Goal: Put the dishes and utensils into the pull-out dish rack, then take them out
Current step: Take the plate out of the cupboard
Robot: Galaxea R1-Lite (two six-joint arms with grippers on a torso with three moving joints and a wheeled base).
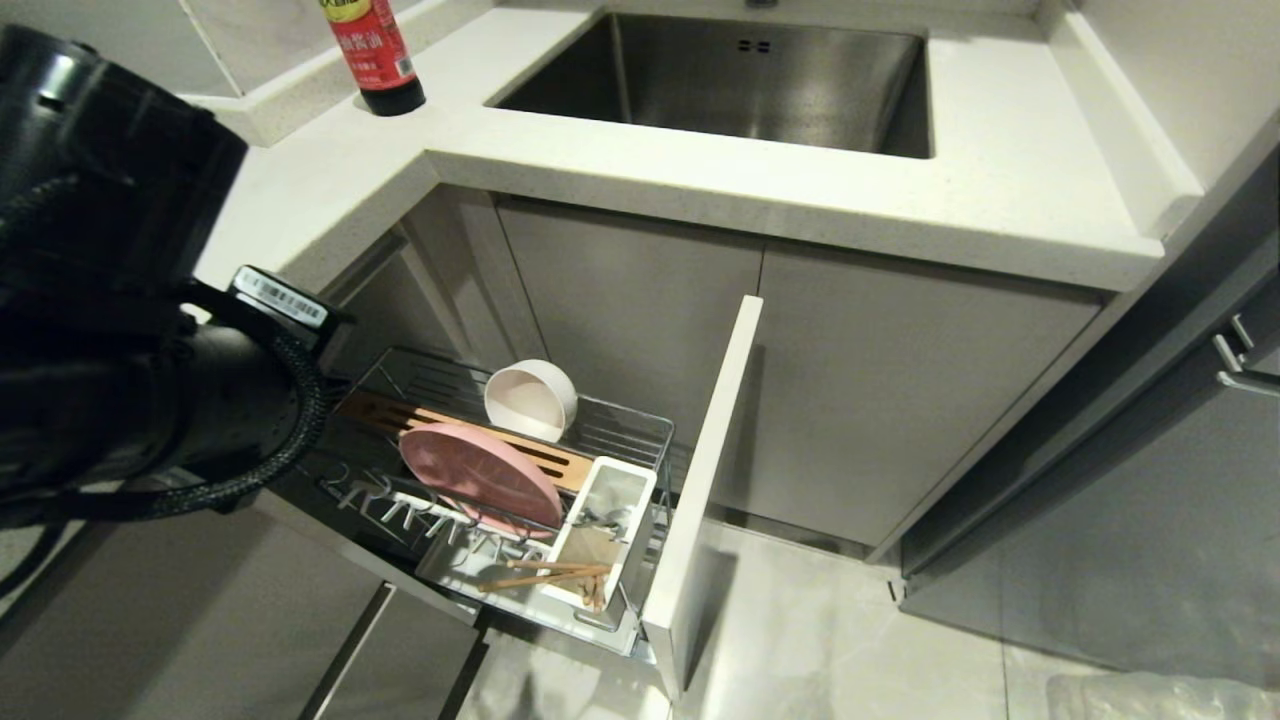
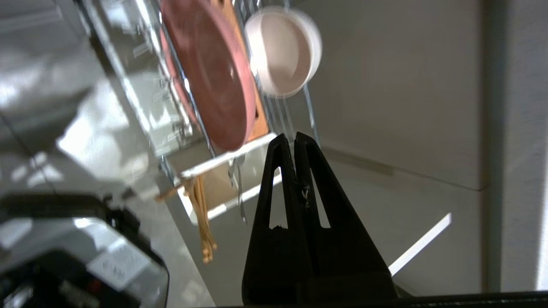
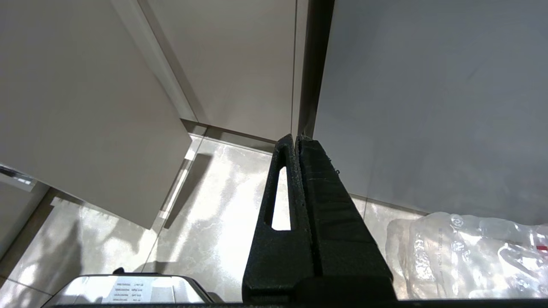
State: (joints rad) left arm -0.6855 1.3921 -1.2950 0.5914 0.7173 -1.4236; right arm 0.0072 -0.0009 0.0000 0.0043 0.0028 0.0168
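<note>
The pull-out dish rack stands pulled out under the counter, its pale front panel facing right. Inside it, the salmon-pink plate stands on edge and the cream bowl leans behind it. The white caddy holds the spoon, and the chopsticks stick out over its rim. My left arm fills the left of the head view. In the left wrist view, my left gripper is shut and empty, apart from the plate, bowl, chopsticks and spoon. My right gripper is shut and empty, hanging over the floor.
The steel sink is set in the white counter above the rack, with a dark sauce bottle at its left. A metal cabinet handle juts out at the right. Crumpled clear plastic lies on the tiled floor.
</note>
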